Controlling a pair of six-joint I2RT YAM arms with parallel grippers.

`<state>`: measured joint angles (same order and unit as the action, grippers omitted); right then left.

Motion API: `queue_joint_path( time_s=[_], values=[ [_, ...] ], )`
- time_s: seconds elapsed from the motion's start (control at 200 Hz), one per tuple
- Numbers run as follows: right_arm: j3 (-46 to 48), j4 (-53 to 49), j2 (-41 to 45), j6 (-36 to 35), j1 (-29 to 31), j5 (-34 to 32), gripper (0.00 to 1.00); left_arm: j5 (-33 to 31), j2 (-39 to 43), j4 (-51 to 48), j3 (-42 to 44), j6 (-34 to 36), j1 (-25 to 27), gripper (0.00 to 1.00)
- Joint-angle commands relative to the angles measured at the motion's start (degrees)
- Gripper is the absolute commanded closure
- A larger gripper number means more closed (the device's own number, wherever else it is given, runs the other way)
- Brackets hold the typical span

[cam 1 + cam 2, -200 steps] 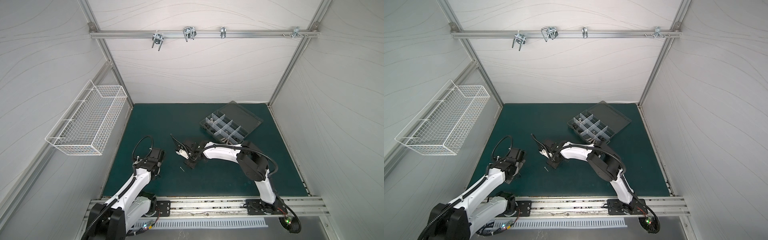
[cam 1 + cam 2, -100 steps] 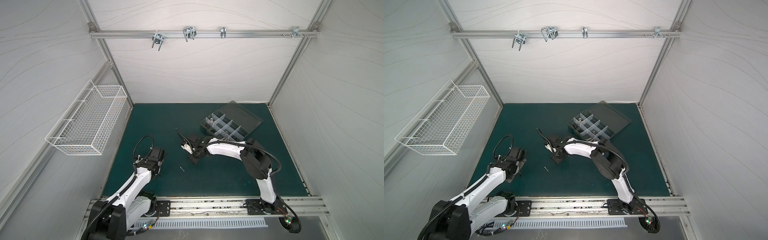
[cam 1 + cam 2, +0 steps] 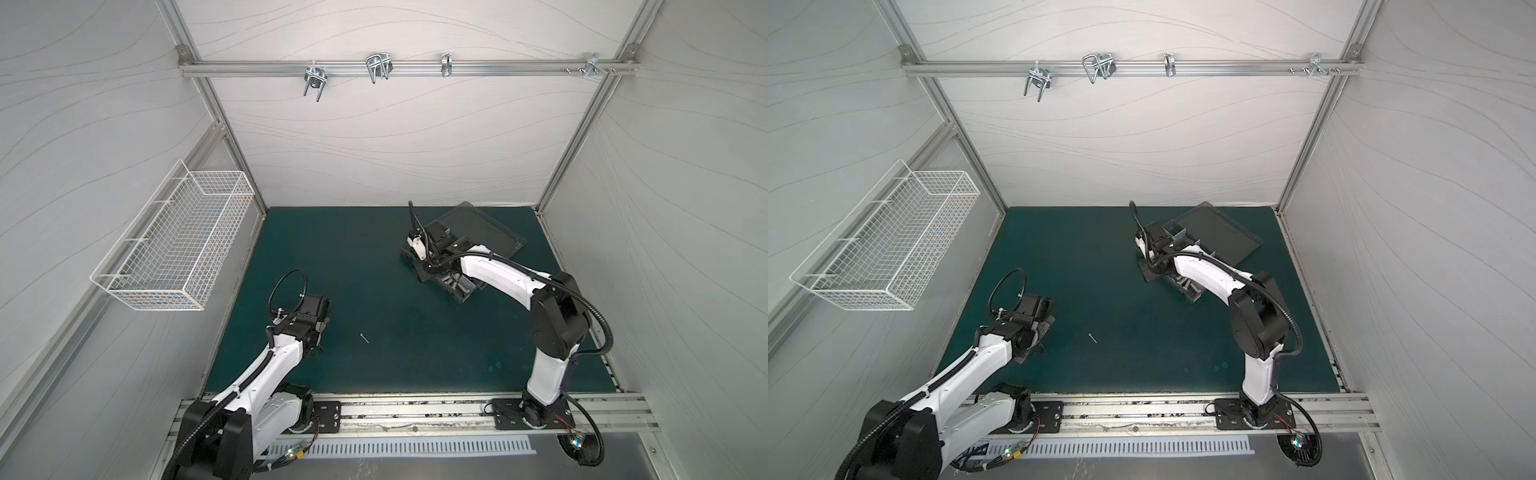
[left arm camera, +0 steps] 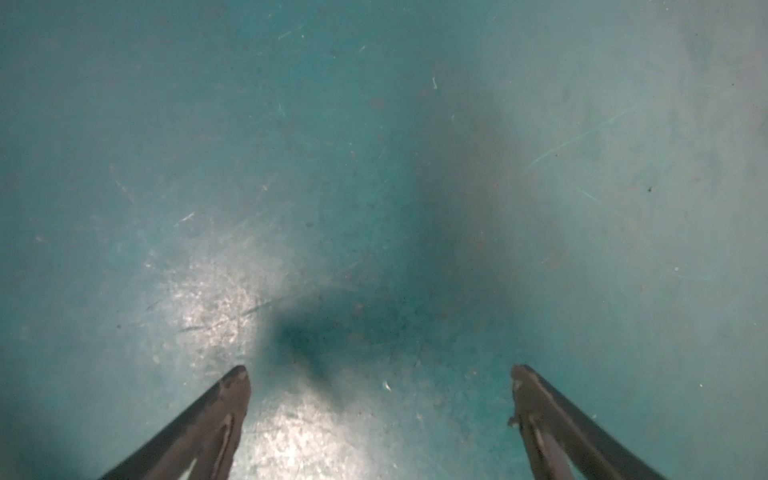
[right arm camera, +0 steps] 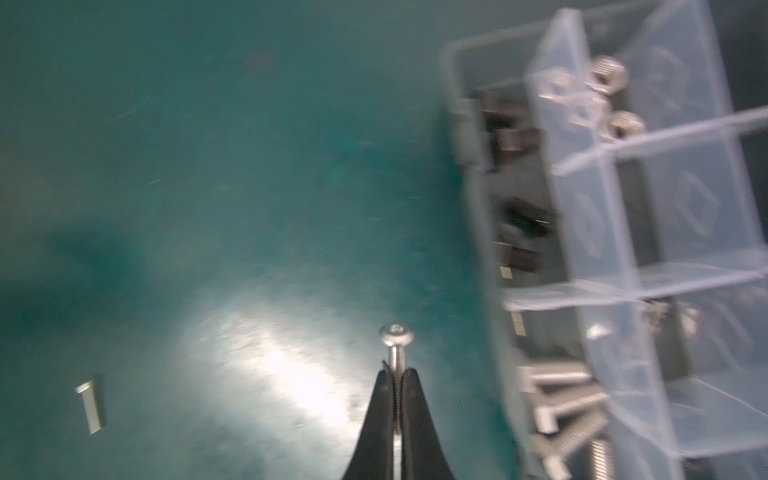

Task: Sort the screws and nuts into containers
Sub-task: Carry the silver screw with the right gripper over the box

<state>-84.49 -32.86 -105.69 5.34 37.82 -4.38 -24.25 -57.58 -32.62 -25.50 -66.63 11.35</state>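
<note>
Right gripper [image 5: 397, 376]: fingers pressed together on the shank of a silver screw [image 5: 396, 343]. Only the right wrist view shows this grip. In both top views the wrist hides the fingertips.
Silver screw, axis: in line with the fingers, with the round head out past the tips. The head is over the green mat [image 5: 208, 166], just beside the outer wall of the organizer box [image 5: 582, 216].
Organizer box, contents: blurred in the right wrist view. Hex bolts [image 5: 561, 399] are heaped in one compartment and silver nuts [image 5: 611, 75] sit in another. The dark pieces in the compartments between them are too blurred to name.
Organizer box, top views: the right arm [image 3: 498, 278] covers much of it. The lid [image 3: 486, 232] lies open toward the back wall.
Loose screw [image 3: 365, 338]: lies slanted on the mat between the arms, well apart from the box. It is too small to tell which end is the head.
Left gripper [image 4: 379, 374]: fingers spread wide and holding nothing, over scuffed mat.
Room: open mat surrounds the loose screw. The box sits at the far right of the mat. The wire basket [image 3: 178, 249] hangs on the left wall.
</note>
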Motion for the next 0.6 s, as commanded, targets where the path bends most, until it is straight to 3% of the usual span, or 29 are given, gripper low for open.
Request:
queue_joint_path(
  time_s=[0.0,0.235,0.595],
  values=[
    [-0.91,-2.68,1.67,1.83,-4.65,-0.83,1.00,-0.21,0.37,0.54,-1.64,0.53,-0.28,0.01],
    [-2.06,-2.89,0.04,3.36,-12.39,0.70,1.00,0.12,-0.47,0.88,-2.01,0.71,-0.28,0.01],
    [-5.20,-4.40,-5.01,3.03,-15.36,-1.51,1.00,0.38,-0.69,0.97,-2.10,0.55,-0.27,0.01]
  ],
)
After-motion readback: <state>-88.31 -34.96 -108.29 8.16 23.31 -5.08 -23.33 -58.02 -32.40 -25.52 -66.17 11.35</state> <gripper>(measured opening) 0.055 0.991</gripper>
